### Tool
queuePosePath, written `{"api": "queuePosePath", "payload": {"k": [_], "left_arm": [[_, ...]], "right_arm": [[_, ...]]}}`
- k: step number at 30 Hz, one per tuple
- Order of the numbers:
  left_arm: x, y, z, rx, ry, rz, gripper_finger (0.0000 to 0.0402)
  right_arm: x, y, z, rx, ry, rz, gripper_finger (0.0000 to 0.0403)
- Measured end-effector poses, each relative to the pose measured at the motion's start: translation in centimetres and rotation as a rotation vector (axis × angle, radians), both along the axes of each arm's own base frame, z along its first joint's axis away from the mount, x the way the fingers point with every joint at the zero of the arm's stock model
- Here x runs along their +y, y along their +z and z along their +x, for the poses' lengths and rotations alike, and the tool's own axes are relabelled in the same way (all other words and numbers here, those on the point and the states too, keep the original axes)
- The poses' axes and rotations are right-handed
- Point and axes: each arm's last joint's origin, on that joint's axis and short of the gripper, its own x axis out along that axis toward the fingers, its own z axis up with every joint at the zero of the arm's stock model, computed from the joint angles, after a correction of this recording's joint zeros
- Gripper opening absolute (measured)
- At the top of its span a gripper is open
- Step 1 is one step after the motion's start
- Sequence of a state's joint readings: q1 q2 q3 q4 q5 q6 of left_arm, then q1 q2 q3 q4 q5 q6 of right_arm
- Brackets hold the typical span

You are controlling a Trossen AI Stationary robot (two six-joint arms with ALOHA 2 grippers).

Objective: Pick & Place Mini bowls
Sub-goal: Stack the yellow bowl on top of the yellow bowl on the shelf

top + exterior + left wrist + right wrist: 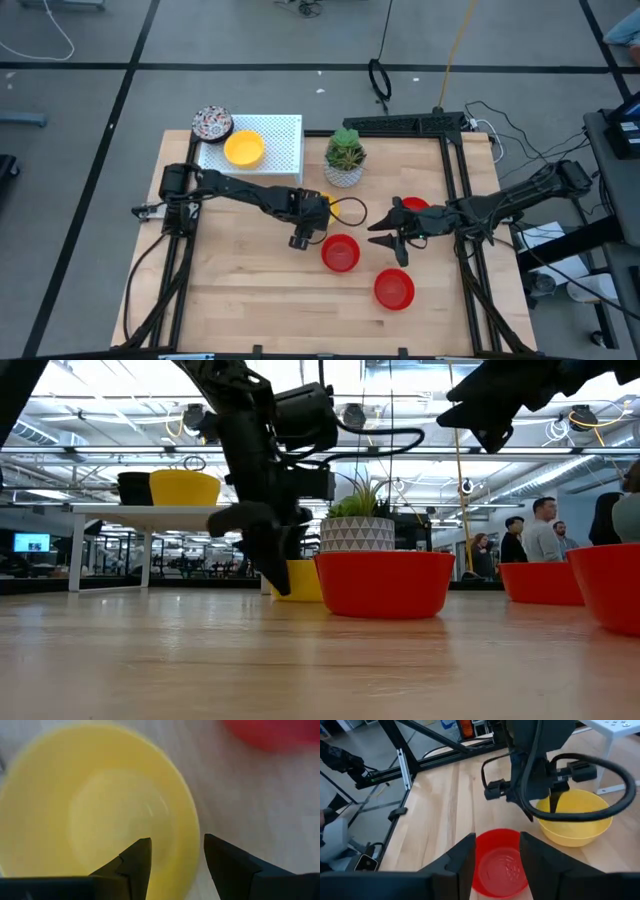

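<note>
Centre frame in the high view, the left end effector [303, 241] hangs directly over a yellow mini bowl [95, 815] on the bench [240, 300], fingers parted and astride its rim, nothing clenched yet. Right of it, the right end effector [495, 851] is partly open, empty, above a red mini bowl [499, 865].

Bare table front [250, 310] lies open; red bowls [341, 253] and seemingly the plant pot [345, 160] crowd the middle.

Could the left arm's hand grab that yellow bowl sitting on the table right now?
Probably yes: the left hand is open right over the yellow bowl, its rim between the fingers, nothing blocking.
</note>
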State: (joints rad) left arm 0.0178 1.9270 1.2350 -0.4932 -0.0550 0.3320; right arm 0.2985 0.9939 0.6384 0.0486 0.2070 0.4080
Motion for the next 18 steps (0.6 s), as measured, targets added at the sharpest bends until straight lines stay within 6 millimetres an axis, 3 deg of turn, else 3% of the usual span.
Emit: {"api": "queuePosePath", "payload": {"k": [4,11,18], "left_arm": [[-0.2,0.4,-0.2,0.005,-0.048,0.045,0.0153],[-1.2,2.5,-0.9,-0.022,-0.107,0.057,0.0015],[-1.5,7.8,-3.1,-0.124,-0.097,0.065,0.0011]], "right_arm": [[0.0,-0.1,0.0,0.006,0.001,-0.001,0.0139],[0.0,-0.1,0.0,0.009,-0.001,-0.003,0.0137],[0.0,-0.1,0.0,0.005,-0.001,-0.002,0.0135]]}}
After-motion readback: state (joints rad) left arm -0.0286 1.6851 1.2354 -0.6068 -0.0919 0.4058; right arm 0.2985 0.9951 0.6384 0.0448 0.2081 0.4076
